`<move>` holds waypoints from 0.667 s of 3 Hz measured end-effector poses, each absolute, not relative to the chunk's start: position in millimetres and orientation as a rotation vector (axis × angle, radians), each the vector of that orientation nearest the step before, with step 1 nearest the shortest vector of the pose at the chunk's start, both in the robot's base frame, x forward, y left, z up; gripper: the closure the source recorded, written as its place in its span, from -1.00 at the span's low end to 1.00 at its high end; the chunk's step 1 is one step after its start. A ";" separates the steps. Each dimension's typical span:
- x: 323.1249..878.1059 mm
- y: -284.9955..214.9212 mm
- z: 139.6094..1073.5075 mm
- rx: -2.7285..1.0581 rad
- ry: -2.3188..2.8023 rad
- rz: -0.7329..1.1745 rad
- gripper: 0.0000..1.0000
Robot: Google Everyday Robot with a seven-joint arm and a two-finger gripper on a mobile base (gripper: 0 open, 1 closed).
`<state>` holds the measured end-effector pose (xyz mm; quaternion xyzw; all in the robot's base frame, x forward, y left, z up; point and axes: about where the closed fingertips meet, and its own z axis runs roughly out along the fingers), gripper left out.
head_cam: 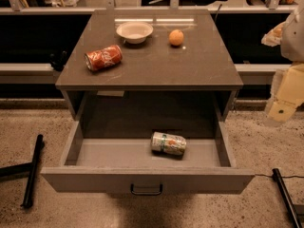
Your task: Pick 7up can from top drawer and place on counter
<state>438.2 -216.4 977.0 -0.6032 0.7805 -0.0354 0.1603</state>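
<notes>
The hand (285, 103) hangs at the right edge of the view, beside the desk (180, 65) at 3 o'clock and outside the open drawer (71, 179); whether it is open or closed I cannot tell, and it holds nothing that shows. The 7up can (168, 143) lies on its side on the drawer floor, right of centre and well apart from the hand, at roughly 8 o'clock from it. Its long axis runs almost 9 to 3 across the drawer, parallel to the front panel, with the right end dipping slightly toward 4. Which end is the top I cannot make out. The reach probably has to go left and down over the drawer's right wall, closing across the can's round body rather than its ends. On the desk a red can (103, 57) lies at 10 o'clock.
</notes>
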 end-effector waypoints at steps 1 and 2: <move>438.2 -214.9 975.1 -1.724 2.224 -0.089 -1.00; 436.7 -194.3 950.5 -1.733 2.149 0.081 -1.00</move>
